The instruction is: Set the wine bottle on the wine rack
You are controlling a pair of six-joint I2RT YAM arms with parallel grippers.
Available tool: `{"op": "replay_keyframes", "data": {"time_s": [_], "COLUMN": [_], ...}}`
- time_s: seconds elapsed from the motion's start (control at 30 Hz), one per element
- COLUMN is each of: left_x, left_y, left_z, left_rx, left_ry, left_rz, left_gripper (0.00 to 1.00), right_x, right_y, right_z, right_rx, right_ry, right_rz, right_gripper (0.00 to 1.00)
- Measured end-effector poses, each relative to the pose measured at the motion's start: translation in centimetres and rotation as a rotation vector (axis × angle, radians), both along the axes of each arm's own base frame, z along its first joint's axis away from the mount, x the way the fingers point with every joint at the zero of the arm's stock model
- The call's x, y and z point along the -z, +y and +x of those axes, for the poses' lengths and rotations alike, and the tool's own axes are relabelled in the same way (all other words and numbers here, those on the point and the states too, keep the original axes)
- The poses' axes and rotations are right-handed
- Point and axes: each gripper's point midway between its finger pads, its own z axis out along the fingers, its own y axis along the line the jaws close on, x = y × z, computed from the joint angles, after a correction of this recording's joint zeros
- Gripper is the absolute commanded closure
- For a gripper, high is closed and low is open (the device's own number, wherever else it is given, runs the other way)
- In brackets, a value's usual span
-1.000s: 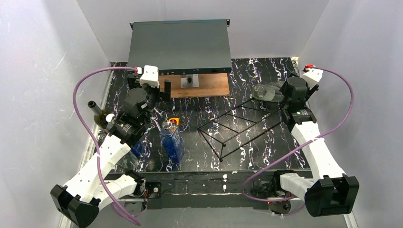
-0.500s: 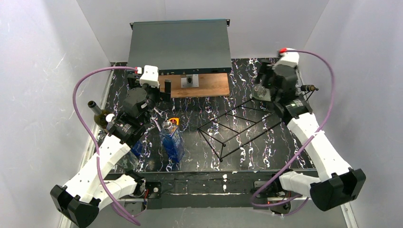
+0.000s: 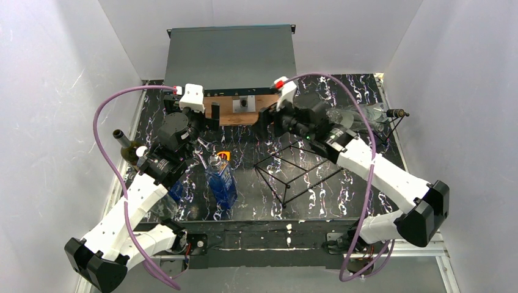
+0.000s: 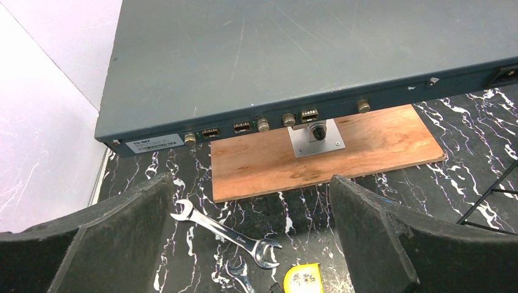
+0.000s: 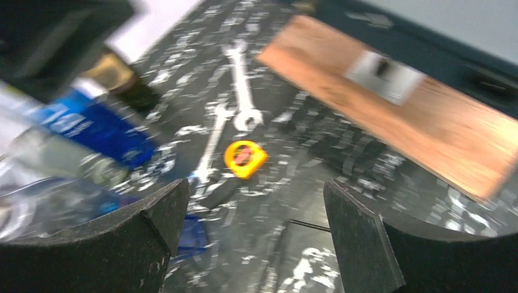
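Right hand (image 5: 253, 186): fingers spread wide, nothing between them. It hangs over the middle of the surface (image 3: 256, 201), past the far end of the wine rack (image 3: 303, 163). Its wrist picture is blurred.
Left hand (image 4: 249, 186): also wide, nothing held, facing the wooden board (image 4: 366, 149).

Count on the surface:
- wine rack: 1, black wire, right of centre, set at a slant.
- dark green wine bottle (image 3: 127, 149): 1, at the left edge beside the left arm, well apart from the rack.
- blue bottles: 2, one square and upright, between the left arm and the rack, the other partly hidden by the left arm.
- clear bottle (image 3: 343, 117): far right, behind the rack; one or two, cannot tell.
- wrenches (image 4: 227, 227): 2, close together.
- yellow tape measure (image 4: 302, 282): 1, just beside the wrenches.
- wooden board: 1, carrying 1 metal plate (image 4: 314, 139), its far edge under the front of 1 grey box (image 4: 275, 55).
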Motion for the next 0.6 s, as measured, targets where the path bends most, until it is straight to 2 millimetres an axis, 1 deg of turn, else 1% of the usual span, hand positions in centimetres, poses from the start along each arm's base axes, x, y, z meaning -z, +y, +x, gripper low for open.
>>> {"op": "replay_keyframes", "data": {"time_s": [0.07,0.17,0.27,0.33,0.4,0.47,0.53,0.6], "left_x": [0.0,0.0,0.0,0.0,0.0,0.0,0.0,0.0], "left_y": [0.0,0.0,0.0,0.0,0.0,0.0,0.0,0.0], "left_z": [0.0,0.0,0.0,0.0,0.0,0.0,0.0,0.0], "left_rx": [0.000,0.000,0.000,0.000,0.000,0.001,0.001,0.001], "left_ry": [0.000,0.000,0.000,0.000,0.001,0.001,0.001,0.001], "left_rz": [0.000,0.000,0.000,0.000,0.000,0.000,0.000,0.000], "left_gripper": [0.02,0.02,0.02,0.02,0.02,0.02,0.02,0.02], "right_x": [-0.9,-2.5,-4.0,-4.9,-5.6,-5.8,-5.5,-4.9], "right_y": [3.2,6.9,9.3,10.5,11.5,12.3,13.1,13.9], "right_z": [-2.6,-6.8,-10.2,-12.0,-13.3,-13.8,-14.1,-14.2], "right_rx": [-0.123,-0.282,-0.384,-0.432,-0.459,-0.456,-0.440,-0.418], "right_ry": [-0.005,-0.025,-0.048,-0.063,-0.076,-0.089,-0.101,-0.115], "right_rz": [0.032,0.080,0.112,0.129,0.137,0.127,0.097,0.054], "right_gripper": [0.08,0.05,0.03,0.02,0.02,0.03,0.04,0.07]}}
